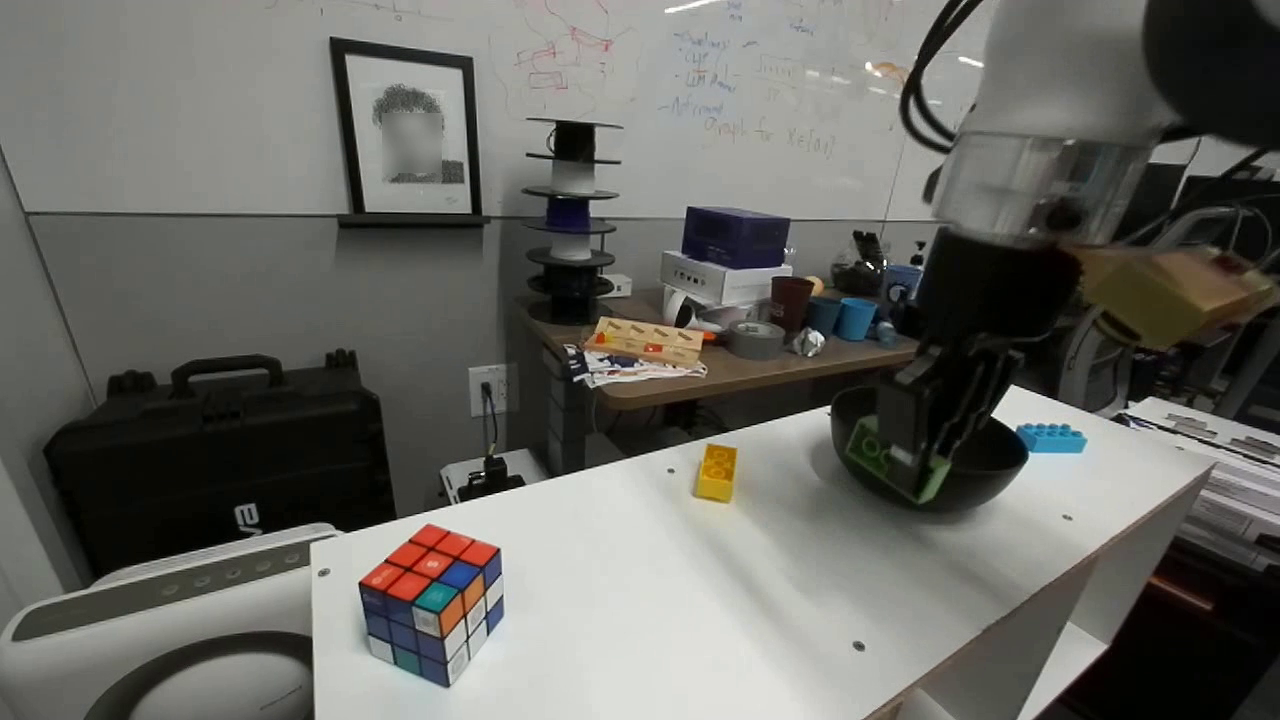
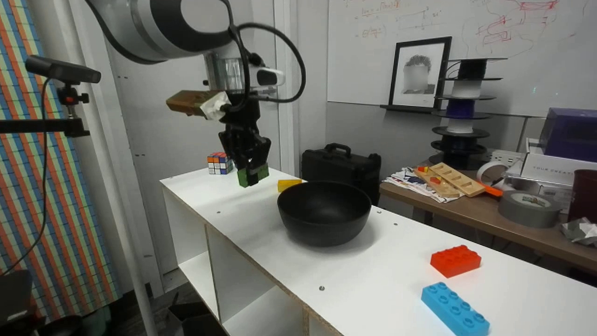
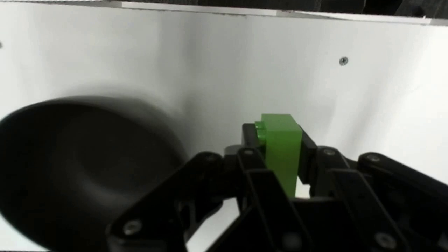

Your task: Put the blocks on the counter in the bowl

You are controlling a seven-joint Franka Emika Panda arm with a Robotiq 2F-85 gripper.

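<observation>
- Green studded brick (image 3: 282, 148), one: clamped in the Robotiq gripper (image 3: 279, 144), raised above the white counter (image 2: 364, 275). In an exterior view it hangs left of the round black bowl (image 2: 322, 231), not over it.
- Bowl, on the counter: we make out no brick inside, though its interior is dark and cropped in the wrist view.
- Yellow studded brick (image 1: 716, 473), one: on the counter, left of the bowl in an exterior view; outstanding.
- Red studded brick (image 2: 455, 261) and light blue studded brick (image 2: 454, 309), one each: on the counter, near right in an exterior view; outstanding.
- Rubik's cube (image 1: 432, 604), one: near left in an exterior view; we list it outside the task.
- Tally, by our judgement: none delivered, one gripped, three remaining.
</observation>
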